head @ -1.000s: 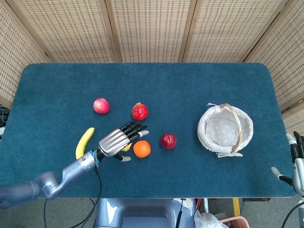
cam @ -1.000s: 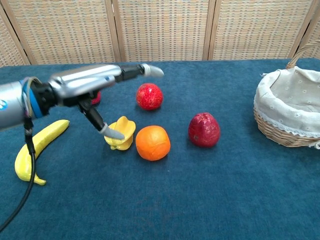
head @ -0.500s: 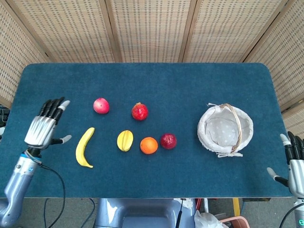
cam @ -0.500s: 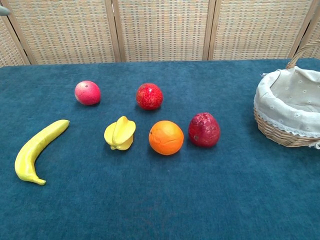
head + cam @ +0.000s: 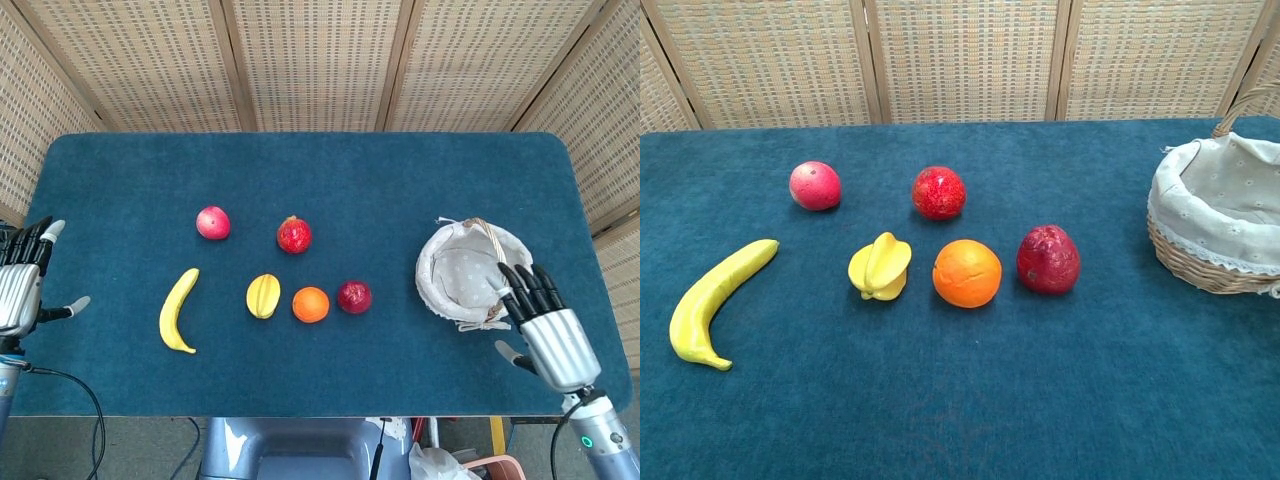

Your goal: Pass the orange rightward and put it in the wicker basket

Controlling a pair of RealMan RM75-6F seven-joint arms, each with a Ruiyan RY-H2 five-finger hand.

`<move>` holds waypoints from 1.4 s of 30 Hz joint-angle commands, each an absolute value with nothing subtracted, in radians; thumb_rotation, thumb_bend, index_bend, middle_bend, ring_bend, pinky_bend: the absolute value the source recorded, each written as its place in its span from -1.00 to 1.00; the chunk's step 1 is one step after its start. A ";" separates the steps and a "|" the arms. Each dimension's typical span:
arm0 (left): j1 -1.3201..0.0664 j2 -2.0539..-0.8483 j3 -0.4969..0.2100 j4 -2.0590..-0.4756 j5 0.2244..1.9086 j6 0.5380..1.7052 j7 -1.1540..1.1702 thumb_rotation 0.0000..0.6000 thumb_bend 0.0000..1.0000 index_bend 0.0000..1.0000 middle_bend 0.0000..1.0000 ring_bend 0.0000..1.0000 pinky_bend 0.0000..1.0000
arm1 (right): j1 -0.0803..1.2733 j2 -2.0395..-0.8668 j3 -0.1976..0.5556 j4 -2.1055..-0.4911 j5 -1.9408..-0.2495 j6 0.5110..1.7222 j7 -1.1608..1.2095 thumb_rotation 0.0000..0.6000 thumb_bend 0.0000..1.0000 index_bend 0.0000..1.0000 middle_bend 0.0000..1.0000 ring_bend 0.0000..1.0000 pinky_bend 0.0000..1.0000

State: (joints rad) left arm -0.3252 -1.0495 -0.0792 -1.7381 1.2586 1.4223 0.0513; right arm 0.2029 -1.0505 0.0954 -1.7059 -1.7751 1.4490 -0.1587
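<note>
On the blue cloth table (image 5: 400,180), I saw the round orange (image 5: 310,304) between a yellow starfruit (image 5: 263,296) and a dark red fruit (image 5: 354,296), both my left hand (image 5: 18,285) and right hand (image 5: 548,330) spread empty, the latter beside the cloth-lined wicker basket (image 5: 473,272).

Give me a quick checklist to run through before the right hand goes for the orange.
1. Orange free on the table, nothing holding it: ok.
2. Right hand empty with fingers apart: ok.
3. Left hand out of the way at the table's left edge: ok.
4. Wicker basket upright with nothing visible inside on its liner: ok.
5. Room around the orange for fingers: not ok, the dark red fruit sits close on the basket side and the starfruit close on the other side.
6. Right hand able to reach the orange past the basket: cannot tell.
</note>
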 commanded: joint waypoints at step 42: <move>-0.304 -0.998 -0.145 -1.715 1.260 1.308 -0.068 1.00 -0.96 -1.00 -1.00 -1.00 -1.00 | 1.093 -1.694 0.174 -1.402 -0.858 0.762 -0.588 1.00 -0.68 -0.11 0.00 -0.17 0.03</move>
